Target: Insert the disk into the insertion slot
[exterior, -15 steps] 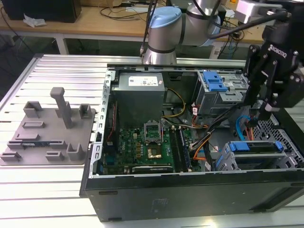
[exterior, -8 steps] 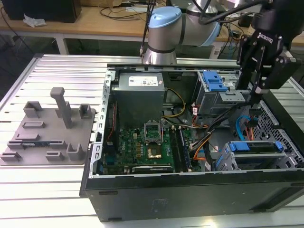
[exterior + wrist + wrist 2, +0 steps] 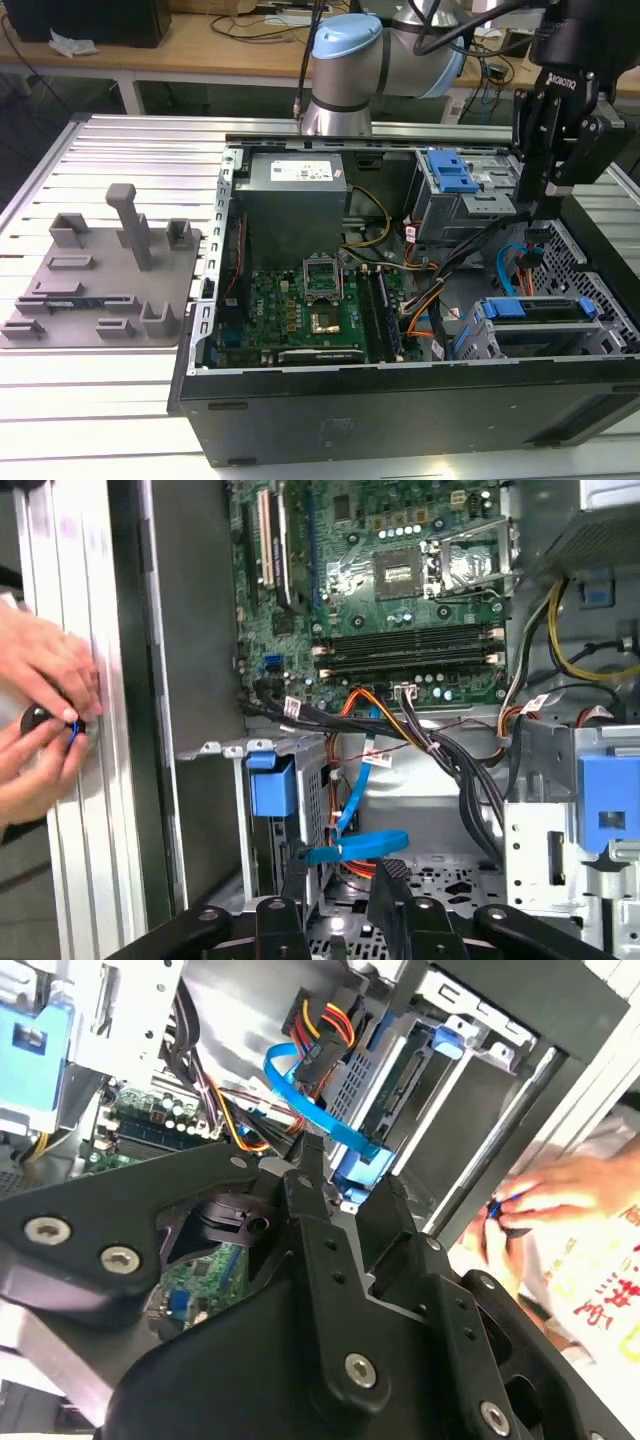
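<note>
Slats of the metal table (image 3: pixel 100 400) bear the open computer case (image 3: pixel 400 425), with the gripper (image 3: pixel 342 876) closed on something.

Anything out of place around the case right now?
Yes: a person's hands are just outside the computer case, over the slatted table, holding a small dark object. That seems risky near the arm.

A ribbed aluminium table (image 3: pixel 100 400) stands before a long wooden workbench (image 3: pixel 200 55).
</note>
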`<state>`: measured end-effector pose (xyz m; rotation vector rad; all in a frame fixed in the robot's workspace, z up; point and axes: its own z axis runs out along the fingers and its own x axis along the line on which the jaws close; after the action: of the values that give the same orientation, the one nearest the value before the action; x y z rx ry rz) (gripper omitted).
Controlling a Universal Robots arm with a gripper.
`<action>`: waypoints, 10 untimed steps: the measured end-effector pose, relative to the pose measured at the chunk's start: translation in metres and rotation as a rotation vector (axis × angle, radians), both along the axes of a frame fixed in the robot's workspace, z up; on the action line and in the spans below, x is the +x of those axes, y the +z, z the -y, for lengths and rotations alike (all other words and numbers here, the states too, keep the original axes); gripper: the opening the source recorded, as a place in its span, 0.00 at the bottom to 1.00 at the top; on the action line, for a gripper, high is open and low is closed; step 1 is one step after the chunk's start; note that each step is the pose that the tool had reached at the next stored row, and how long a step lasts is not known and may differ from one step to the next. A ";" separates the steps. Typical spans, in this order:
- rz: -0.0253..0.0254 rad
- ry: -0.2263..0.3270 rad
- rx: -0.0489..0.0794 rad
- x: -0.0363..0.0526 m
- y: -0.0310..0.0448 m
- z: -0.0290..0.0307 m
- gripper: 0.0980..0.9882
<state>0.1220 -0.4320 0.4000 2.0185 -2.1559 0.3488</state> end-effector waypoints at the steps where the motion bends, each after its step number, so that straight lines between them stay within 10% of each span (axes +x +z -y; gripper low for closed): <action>1: -0.0001 -0.002 -0.006 0.0007 -0.0005 -0.0006 0.35; 5: -0.0034 -0.002 -0.049 0.0063 -0.0031 -0.0118 0.35; 10: -0.0109 -0.002 -0.070 0.0292 -0.0084 -0.0181 0.35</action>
<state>0.1512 -0.4139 0.3916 1.9755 -2.1088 0.4064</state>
